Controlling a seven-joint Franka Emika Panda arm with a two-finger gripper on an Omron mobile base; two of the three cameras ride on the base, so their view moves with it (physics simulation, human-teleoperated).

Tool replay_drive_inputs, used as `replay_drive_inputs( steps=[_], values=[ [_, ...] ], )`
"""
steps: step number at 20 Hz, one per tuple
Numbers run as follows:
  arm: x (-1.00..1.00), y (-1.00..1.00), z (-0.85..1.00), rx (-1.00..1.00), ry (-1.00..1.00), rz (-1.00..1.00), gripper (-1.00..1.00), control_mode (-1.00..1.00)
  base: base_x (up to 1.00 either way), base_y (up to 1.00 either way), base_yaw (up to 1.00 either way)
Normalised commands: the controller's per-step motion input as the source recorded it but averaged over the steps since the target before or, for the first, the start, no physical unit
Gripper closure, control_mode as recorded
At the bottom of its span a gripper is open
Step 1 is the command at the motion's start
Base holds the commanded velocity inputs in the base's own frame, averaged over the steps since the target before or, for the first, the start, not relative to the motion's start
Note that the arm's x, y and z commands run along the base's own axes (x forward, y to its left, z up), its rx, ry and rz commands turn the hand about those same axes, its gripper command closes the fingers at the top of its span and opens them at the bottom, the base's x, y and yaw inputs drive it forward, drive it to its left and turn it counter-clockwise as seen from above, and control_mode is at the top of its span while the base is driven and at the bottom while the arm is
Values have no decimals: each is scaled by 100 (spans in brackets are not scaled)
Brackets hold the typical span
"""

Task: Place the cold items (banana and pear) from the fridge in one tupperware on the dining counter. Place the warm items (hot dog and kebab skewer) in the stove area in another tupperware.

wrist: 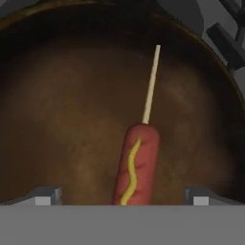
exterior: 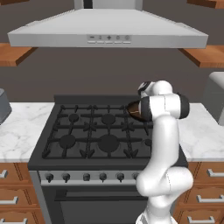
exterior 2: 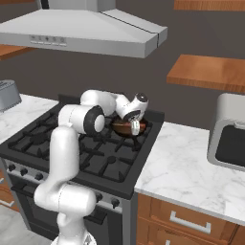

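Note:
A hot dog (wrist: 136,165), red with a wavy yellow mustard line and a pale stick at its far end, lies in a round brown pan (wrist: 57,119). My gripper (wrist: 123,195) is open, pointing down into the pan, with the hot dog's near end between the two fingertips (wrist: 48,194) and not touching them. From the right base view the gripper (exterior 2: 135,127) hangs right over the pan (exterior 2: 120,128) on the stove's back right burner. In the left base view the arm hides most of the pan (exterior: 134,111).
The black gas stove (exterior: 87,131) has raised grates and a steel hood (exterior: 107,33) above it. White marble counters (exterior 2: 191,167) flank it. A grey appliance (exterior 2: 229,136) stands on the right counter and another grey object (exterior: 3,105) on the left. Wooden shelves (exterior 2: 210,72) hang on the wall.

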Motion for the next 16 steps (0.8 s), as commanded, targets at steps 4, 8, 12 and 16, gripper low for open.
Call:
replay_drive_inputs(
  steps=[4,8,12,16],
  values=[
    [41,-3,-39,0,1,0,-100,-100,0,0,0],
    [15,3,-54,-9,0,0,-100,-100,0,0,0],
    [0,23,-83,-22,0,0,-100,-100,0,0,0],
    [0,36,-74,-24,0,0,100,-100,0,0,0]
  ],
)
